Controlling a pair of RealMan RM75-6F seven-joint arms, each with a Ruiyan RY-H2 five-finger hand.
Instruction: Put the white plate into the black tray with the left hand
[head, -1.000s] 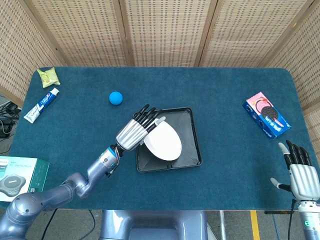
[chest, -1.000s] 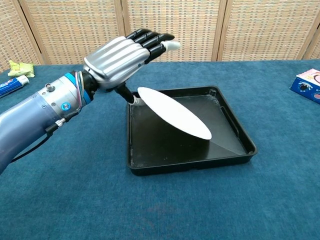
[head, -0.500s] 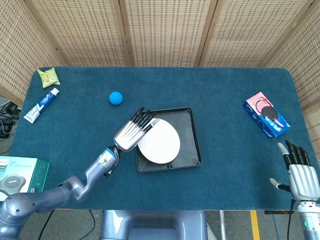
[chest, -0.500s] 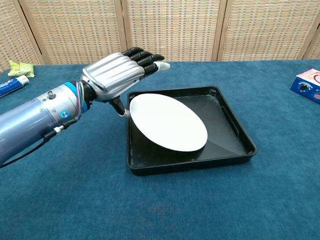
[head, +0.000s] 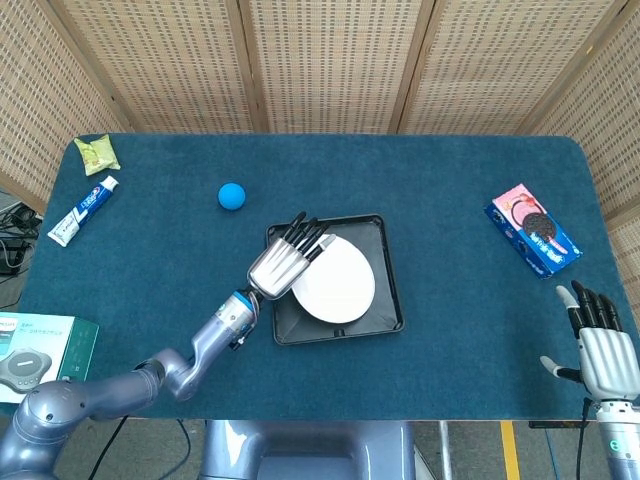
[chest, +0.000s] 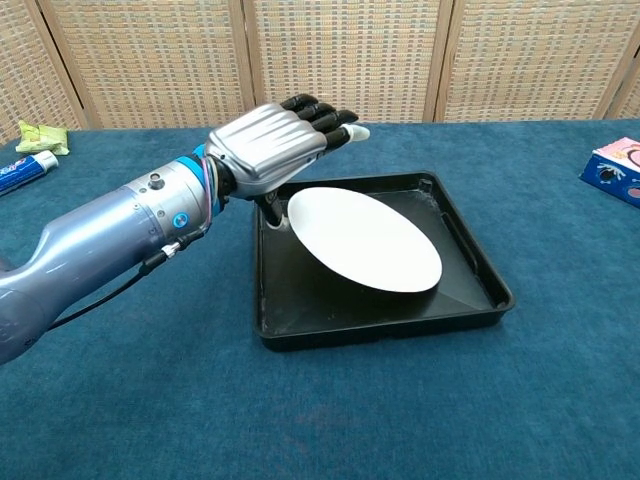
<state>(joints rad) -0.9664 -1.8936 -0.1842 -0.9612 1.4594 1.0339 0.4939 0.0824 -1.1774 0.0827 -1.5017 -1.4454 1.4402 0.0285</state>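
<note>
The left hand (chest: 275, 140) holds the white plate (chest: 364, 239) at its left rim, fingers (chest: 322, 112) stretched above it. The plate sits tilted inside the black tray (chest: 478, 268) at the bench's (head: 450, 220) middle, its raised side toward the hand. No writing is legible. The right hand (head: 603, 352) hangs spread, empty, past the front right corner.

Even, bright light is filling both views — seemingly from overhead, since shadows are staying soft and short. The white plate (chest: 364, 239) is glowing close to overexposed, its surface detail washing out, while the black tray (chest: 475, 270) is catching a pale sheen along its floor. The left hand (chest: 275, 140) is gleaming with soft highlights. Focus is holding sharp throughout — no blur is showing.
</note>
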